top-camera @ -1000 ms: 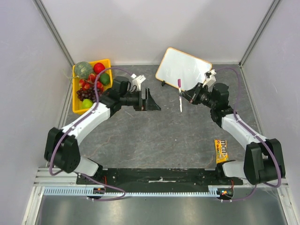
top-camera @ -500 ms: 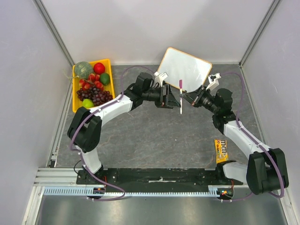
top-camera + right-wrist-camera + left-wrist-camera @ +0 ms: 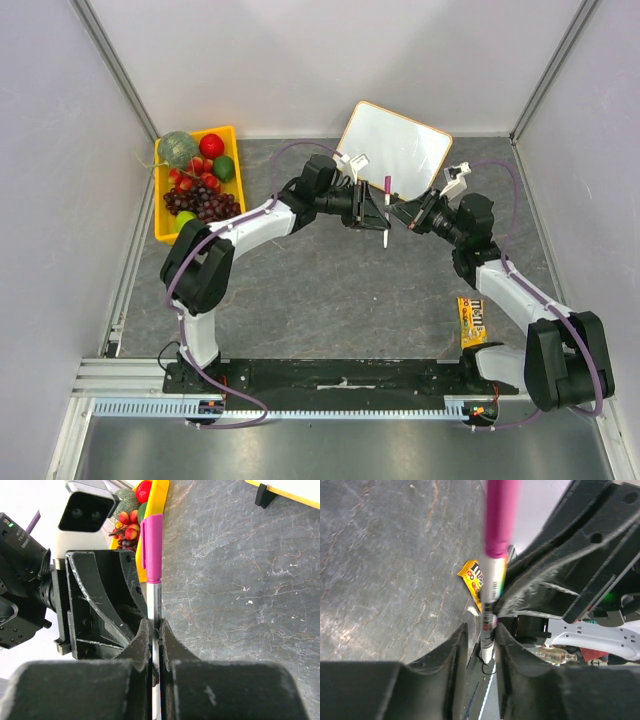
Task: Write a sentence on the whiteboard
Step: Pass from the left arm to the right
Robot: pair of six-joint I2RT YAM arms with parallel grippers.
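Clearly the right gripper is clamped on the pink-capped marker, while the left gripper straddles its barrel, whether pinching it I cannot tell; the whiteboard sits just beyond both grippers

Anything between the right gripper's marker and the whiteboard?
Nothing lies on the table between the marker and the whiteboard. But the pink cap is on, and the left gripper straddles the barrel beside the right gripper.

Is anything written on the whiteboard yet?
No, the whiteboard shows a plain white face with no marks in the top view.
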